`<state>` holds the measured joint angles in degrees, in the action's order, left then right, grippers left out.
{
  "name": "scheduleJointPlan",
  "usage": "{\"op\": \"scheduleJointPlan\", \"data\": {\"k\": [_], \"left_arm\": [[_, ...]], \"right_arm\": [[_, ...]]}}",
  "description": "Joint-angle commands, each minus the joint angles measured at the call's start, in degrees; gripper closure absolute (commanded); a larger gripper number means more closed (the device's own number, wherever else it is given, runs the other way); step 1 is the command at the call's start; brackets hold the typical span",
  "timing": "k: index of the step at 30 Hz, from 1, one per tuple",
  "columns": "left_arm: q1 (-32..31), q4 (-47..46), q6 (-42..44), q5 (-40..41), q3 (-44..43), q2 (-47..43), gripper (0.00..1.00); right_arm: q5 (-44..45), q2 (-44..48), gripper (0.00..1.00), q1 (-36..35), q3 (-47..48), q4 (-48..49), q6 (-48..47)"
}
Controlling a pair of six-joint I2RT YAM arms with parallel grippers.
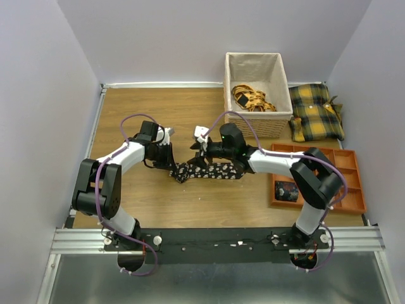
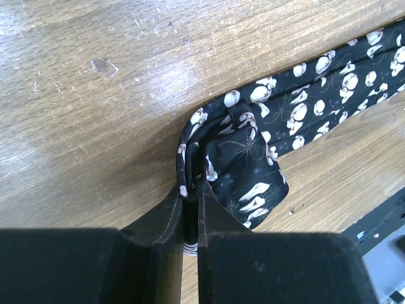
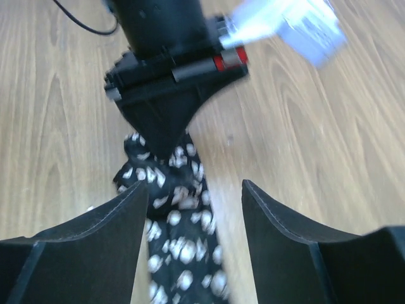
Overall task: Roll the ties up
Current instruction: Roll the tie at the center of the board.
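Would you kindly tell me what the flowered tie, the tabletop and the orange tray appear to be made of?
The tie: soft cloth, black with pale printed flowers; it folds and creases. The tabletop: wood or wood-look laminate, grain lines showing, scuffed, slightly glossy. The orange tray: probably moulded plastic, evenly coloured with thin dividers; too small to be sure.
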<state>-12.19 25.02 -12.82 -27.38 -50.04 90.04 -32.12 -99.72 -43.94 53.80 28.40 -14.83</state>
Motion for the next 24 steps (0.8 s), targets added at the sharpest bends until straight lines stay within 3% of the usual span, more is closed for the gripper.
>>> {"op": "scheduleJointPlan", "data": {"k": [1, 3, 9, 18, 24], "left_arm": [[-0.82, 1.35, 1.92, 2.15, -0.23, -1.27, 1.00], [-0.91, 1.44, 2.10, 2.33, -0.58, -1.36, 1.00], [-1.52, 1.79, 3.50, 2.24, -1.29, -1.18, 1.00], [-2.23, 2.06, 4.29, 2.33, -1.29, -0.83, 1.00], [-2.58, 1.97, 4.47, 2.15, -1.38, -1.18, 1.00]], "right_arm": [[-9.02, -5.39, 0.30, -1.67, 8.50, -10.11, -11.72], [-9.19, -6.79, 0.30, -1.85, 12.88, -17.72, -11.10], [-11.12, -10.31, 0.29, -1.85, 13.95, -25.13, -13.82], [-8.05, -17.78, 0.28, -1.94, 19.76, -26.90, -8.12], [-10.51, -17.96, 0.23, -2.20, 18.44, -25.77, -8.99]]}}
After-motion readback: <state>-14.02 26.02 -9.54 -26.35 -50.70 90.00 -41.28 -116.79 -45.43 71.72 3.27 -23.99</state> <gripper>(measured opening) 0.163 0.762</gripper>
